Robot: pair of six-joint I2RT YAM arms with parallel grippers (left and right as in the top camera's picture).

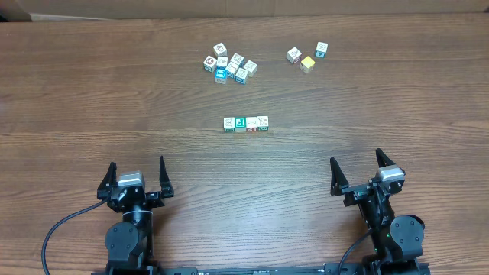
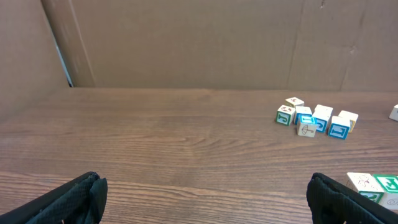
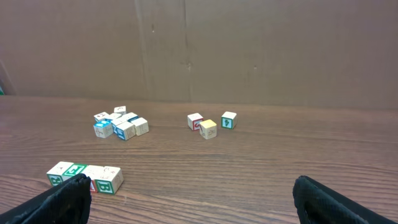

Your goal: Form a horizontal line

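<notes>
The horizontal line [image 1: 246, 123] is a straight row of four small white-edged picture cubes touching edge to edge at the table's middle. It also shows in the right wrist view [image 3: 85, 177] at lower left, and partly in the left wrist view [image 2: 375, 185] at the right edge. My left gripper [image 1: 136, 177] is open and empty at the near left, its fingertips apart in its wrist view [image 2: 202, 199]. My right gripper [image 1: 357, 169] is open and empty at the near right, its fingertips apart in its wrist view [image 3: 189, 199]. Both are well short of the row.
A loose clump of similar cubes [image 1: 229, 64] lies at the far middle, also in the left wrist view [image 2: 317, 118] and the right wrist view [image 3: 121, 124]. A yellow-faced cube [image 1: 308, 63] with two other cubes lies far right. A cardboard wall [image 3: 199, 43] stands behind the table.
</notes>
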